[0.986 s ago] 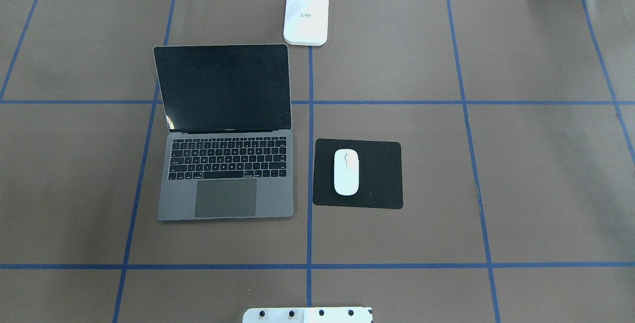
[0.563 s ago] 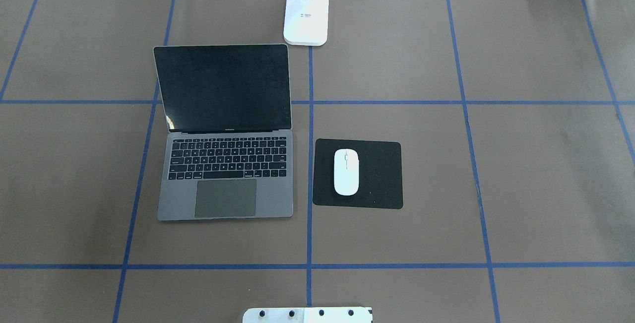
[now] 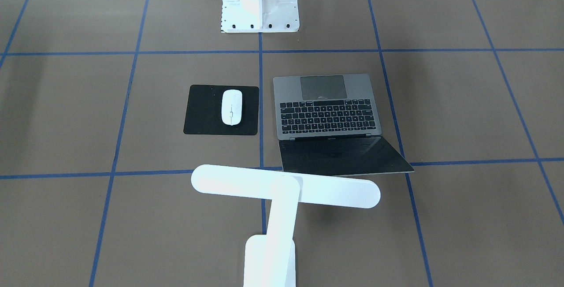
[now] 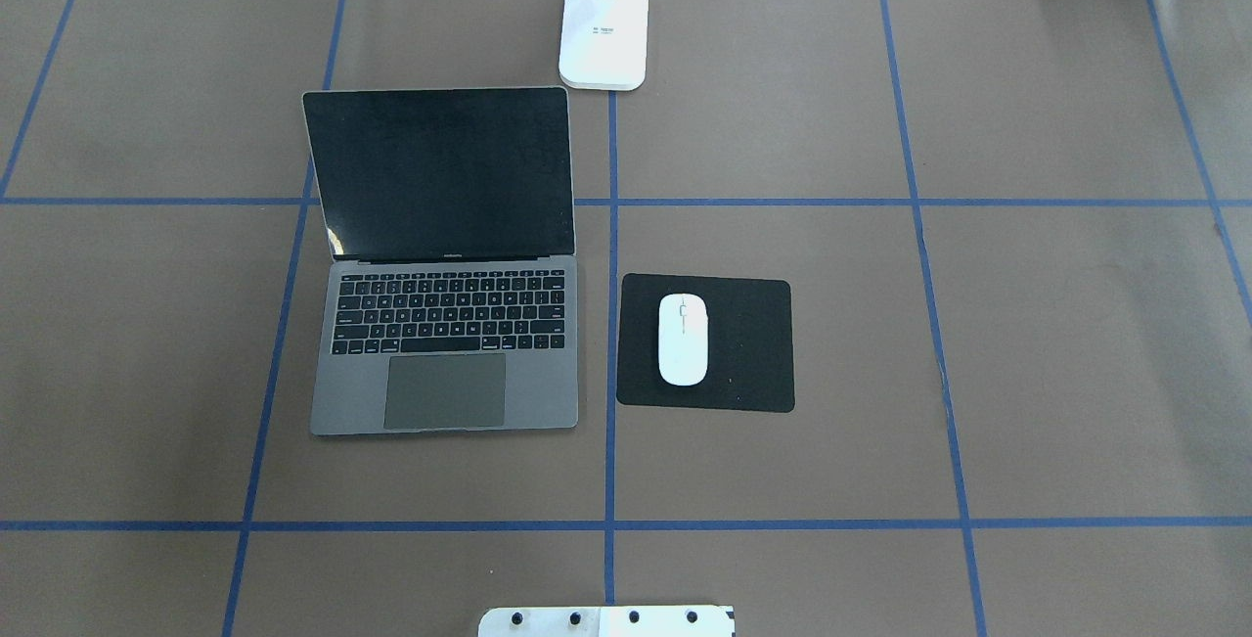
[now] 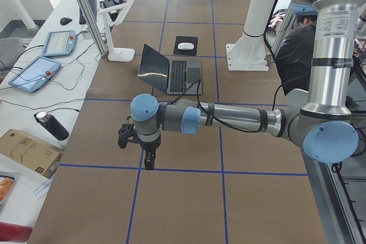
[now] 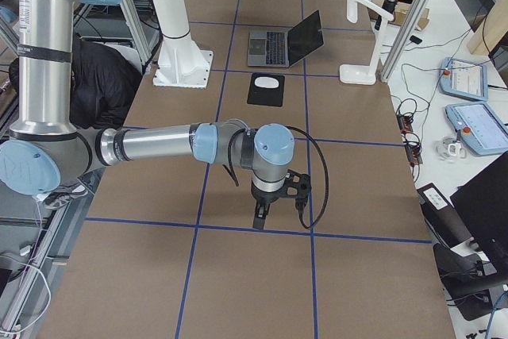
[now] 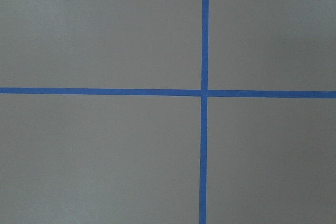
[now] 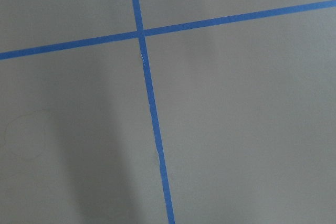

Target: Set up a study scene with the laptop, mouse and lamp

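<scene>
The dark-grey laptop (image 4: 445,324) stands open on the brown table, its black screen toward the far edge; it also shows in the front-facing view (image 3: 328,115). The white mouse (image 4: 683,339) lies on a black mat (image 4: 753,348) just right of it. The white lamp (image 4: 603,35) stands at the far edge behind the laptop, its bar head (image 3: 286,186) over the table. My left gripper (image 5: 148,161) hangs over bare table far to the left. My right gripper (image 6: 259,218) hangs over bare table far to the right. I cannot tell whether either is open or shut.
The white robot pedestal (image 3: 260,0) is bolted at the table's near middle. Blue tape lines (image 7: 203,92) grid the brown cover. Teach pendants (image 5: 34,72), a bottle (image 5: 51,125) and a cardboard box (image 5: 26,152) lie on the side bench past the far edge.
</scene>
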You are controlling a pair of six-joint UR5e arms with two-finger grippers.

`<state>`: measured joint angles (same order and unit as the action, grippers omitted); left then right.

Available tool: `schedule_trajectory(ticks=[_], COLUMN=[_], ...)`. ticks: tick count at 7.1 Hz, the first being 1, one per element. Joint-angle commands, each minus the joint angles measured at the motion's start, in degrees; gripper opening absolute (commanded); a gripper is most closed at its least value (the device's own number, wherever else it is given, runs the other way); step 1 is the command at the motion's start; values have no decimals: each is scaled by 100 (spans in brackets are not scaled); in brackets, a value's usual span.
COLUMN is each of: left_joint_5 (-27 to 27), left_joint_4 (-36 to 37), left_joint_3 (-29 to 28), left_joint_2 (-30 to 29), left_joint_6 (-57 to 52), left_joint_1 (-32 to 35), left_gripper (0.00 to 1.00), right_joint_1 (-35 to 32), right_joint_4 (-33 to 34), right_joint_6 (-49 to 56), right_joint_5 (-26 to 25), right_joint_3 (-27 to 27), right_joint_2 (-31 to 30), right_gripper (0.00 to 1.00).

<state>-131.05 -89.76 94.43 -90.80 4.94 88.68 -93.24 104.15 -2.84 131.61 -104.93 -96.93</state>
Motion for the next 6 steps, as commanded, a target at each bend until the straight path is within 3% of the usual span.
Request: schedule_trajectory(ticks=[1, 6], left_joint_5=[0, 0], left_joint_4=[2, -7], left_joint_3=[5, 5], left_joint_2=[-8, -8], left_joint_6=[-2, -2], left_joint_1=[-9, -9], left_gripper=[100, 100], right_joint_1=[-19, -10], right_joint_4=[-8, -465], right_joint_6=[3, -15], right_joint_5=[-21, 58], right_joint_3=[147, 359], right_joint_2=[-19, -1], right_gripper=[100, 100])
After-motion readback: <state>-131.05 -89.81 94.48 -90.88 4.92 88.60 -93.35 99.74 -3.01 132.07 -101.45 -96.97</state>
